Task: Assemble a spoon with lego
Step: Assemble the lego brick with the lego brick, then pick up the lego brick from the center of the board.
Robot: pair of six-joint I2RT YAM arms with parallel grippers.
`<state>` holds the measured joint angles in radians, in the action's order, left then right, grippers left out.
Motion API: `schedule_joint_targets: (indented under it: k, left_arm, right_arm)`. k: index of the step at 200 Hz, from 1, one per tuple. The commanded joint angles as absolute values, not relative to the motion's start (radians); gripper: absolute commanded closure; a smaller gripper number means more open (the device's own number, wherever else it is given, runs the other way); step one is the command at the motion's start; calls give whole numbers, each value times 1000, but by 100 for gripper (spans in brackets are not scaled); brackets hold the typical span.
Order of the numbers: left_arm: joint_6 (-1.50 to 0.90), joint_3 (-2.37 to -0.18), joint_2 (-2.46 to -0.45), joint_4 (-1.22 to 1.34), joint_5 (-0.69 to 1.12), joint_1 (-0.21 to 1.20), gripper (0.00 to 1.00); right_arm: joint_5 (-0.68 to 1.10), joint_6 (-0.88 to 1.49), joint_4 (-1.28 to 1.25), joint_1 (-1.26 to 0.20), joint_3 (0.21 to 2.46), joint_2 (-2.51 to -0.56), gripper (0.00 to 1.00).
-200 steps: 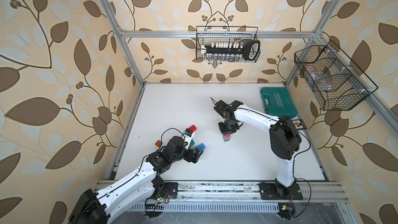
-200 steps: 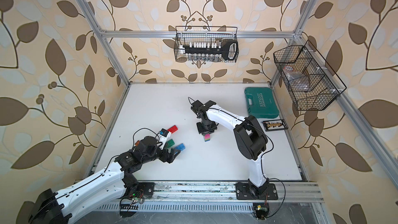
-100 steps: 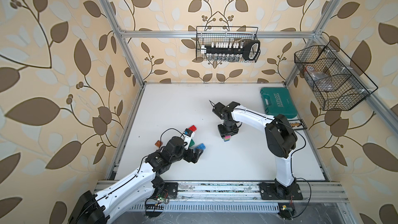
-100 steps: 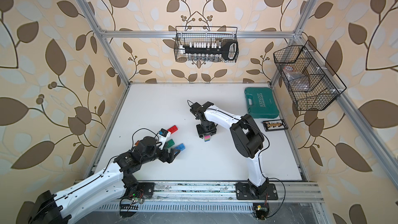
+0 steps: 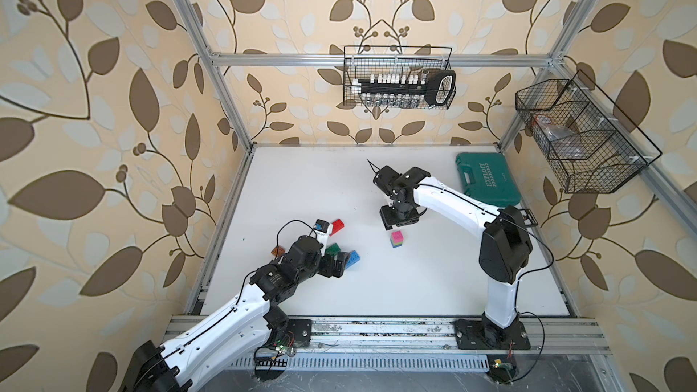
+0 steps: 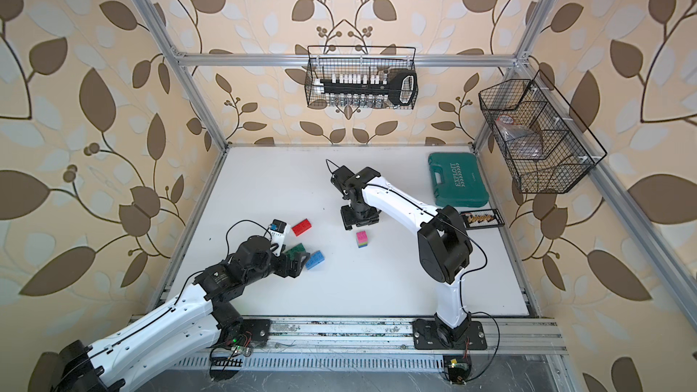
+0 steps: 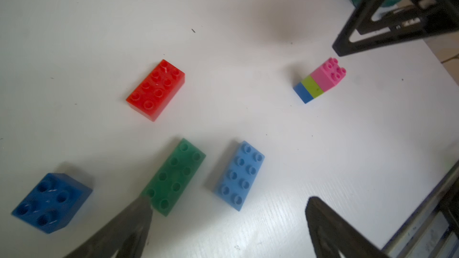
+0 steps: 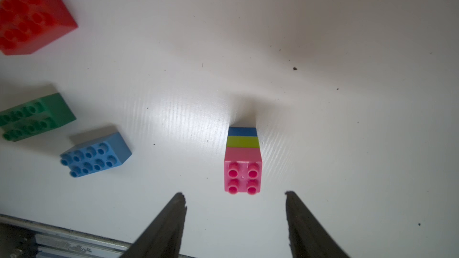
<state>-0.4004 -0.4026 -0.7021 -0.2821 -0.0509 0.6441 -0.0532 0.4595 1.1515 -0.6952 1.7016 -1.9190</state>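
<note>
Right end effector [image 8: 234, 194], jaws apart and empty, hangs near the blue-lime-pink stem [image 8: 243, 160] standing upright, pink studs upward.

The left arm [image 5: 226, 314] stretches from the lower left of the frame toward the centre, the left gripper [image 5: 336, 262] low, jaws spread wide and empty. The right arm [image 5: 452, 197] arches from the lower right to mid-frame, the right gripper [image 5: 400, 217] pointing down, jaws parted, gripping nothing.
</note>
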Motion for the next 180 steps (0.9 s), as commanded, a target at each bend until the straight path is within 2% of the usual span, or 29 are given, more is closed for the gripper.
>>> schedule_joint_targets:
  k: [1, 28, 50, 82, 122, 180]
  left_arm:
    - [-482, -477, -671, -356, -72, 493, 1]
    - [-527, -513, -722, -371, -7, 312, 1]
    - [-528, -532, -780, -346, 62, 250, 1]
    - [-529, -534, -821, -348, 79, 238, 1]
    - [-528, -488, -824, -335, 163, 239, 1]
    - [-552, -477, -806, -394, 107, 239, 1]
  right_arm:
    - [-71, 450, 1184, -736, 1761, -1876, 36]
    - [-60, 458, 1184, -801, 1813, -1898, 36]
    - [-38, 471, 1143, -857, 1822, -1936, 37]
    - [-22, 468, 1076, -917, 1813, -2018, 37]
    - [-21, 470, 1057, -920, 1833, -2065, 37]
    - [52, 508, 969, -948, 1776, -2112, 36]
